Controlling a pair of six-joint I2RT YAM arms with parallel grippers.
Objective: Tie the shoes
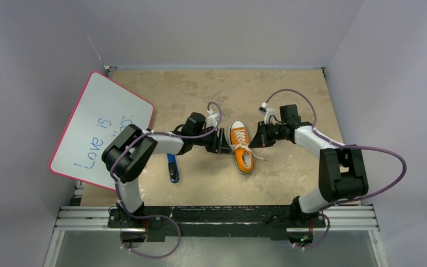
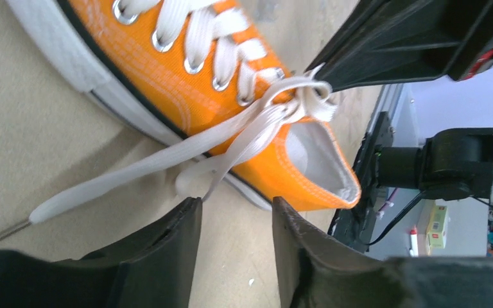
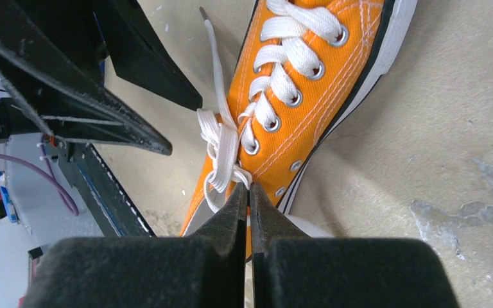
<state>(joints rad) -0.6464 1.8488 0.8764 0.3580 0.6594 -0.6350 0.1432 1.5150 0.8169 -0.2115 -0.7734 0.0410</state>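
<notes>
Top external view: orange shoe (image 1: 242, 147) lies on the table (image 1: 289, 100), flanked by both grippers. Left gripper (image 1: 223, 143) sits just left of the shoe. On its wrist view the fingers (image 2: 167, 256) stand apart with nothing between them. A small lace loop (image 2: 192, 174) lies just ahead of the tips, beside the shoe's sole.

Right gripper (image 3: 246, 192) is at the shoe's collar, fingers pressed together and pinching a short loop of lace beside where the laces (image 3: 226, 151) cross above the top eyelets.

I judge the step to be forming the bow; no finished knot shows. Next I need the left gripper to advance onto that loop and close, with the right holding its own loop taut.

Blue marker (image 1: 172, 168) lies well left of the shoe.
</notes>
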